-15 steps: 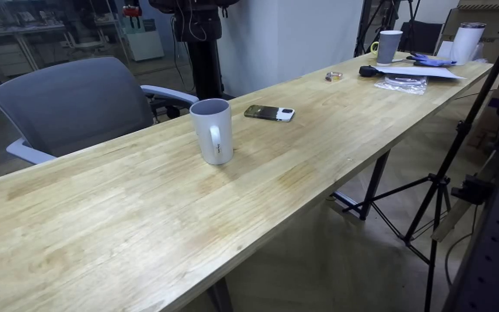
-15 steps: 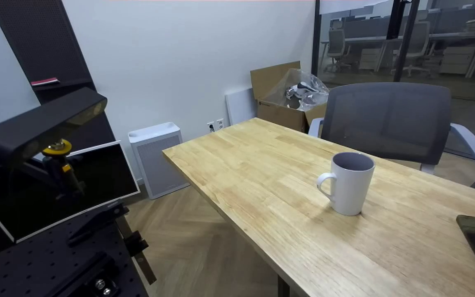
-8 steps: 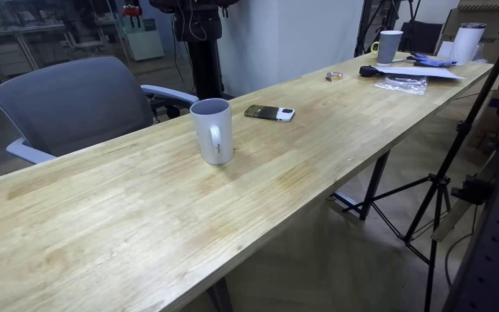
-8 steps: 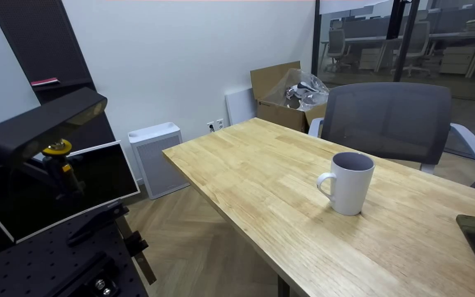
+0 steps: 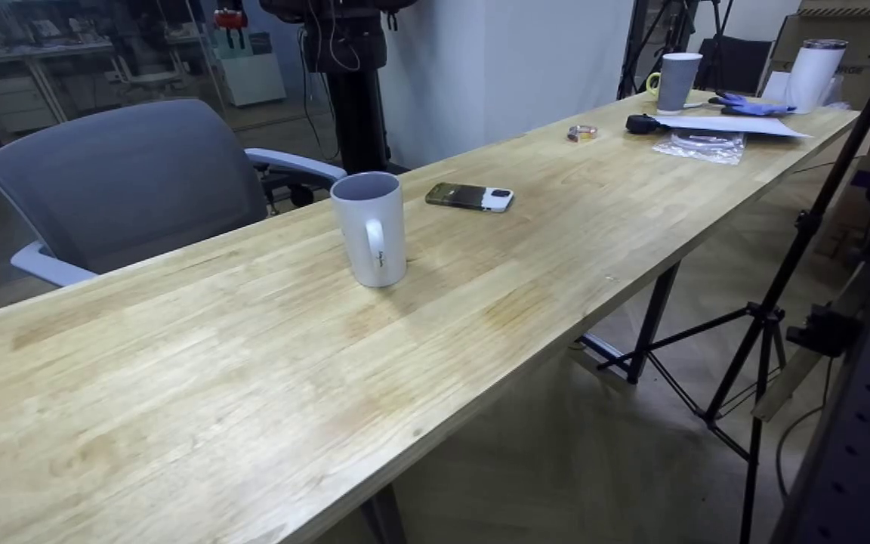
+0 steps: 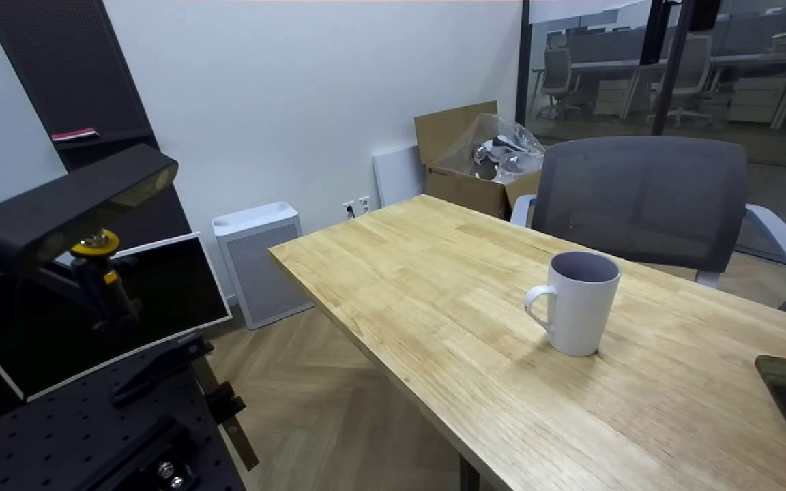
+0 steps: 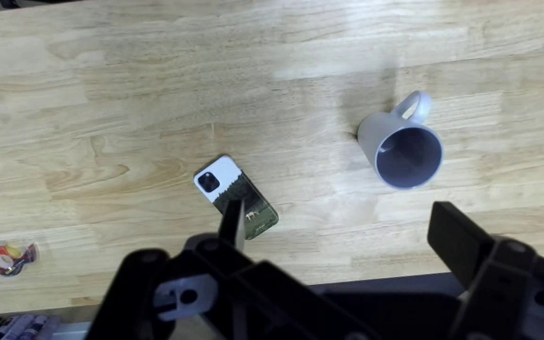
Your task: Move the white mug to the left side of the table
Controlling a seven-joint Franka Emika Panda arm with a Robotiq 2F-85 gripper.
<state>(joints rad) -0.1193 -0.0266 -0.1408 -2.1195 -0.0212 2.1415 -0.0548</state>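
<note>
Wrist view shows the black two-fingered gripper [image 7: 345, 229] at the bottom of the frame, its jaws spread wide and holding nothing. The white cylindrical ceramic mug [image 7: 402, 148] stands right of centre, its loop handle pointing to the top edge; both exterior views show it upright on the long light-wood table [image 6: 400, 286]. This looks like the reach. Ease toward the upper right of the frame until the mug's body sits between the jaws, then lower and close across it, clear of the handle. Avoid the flat white, black and green phone [image 7: 247, 191] left of centre, partly behind one jaw.
</note>
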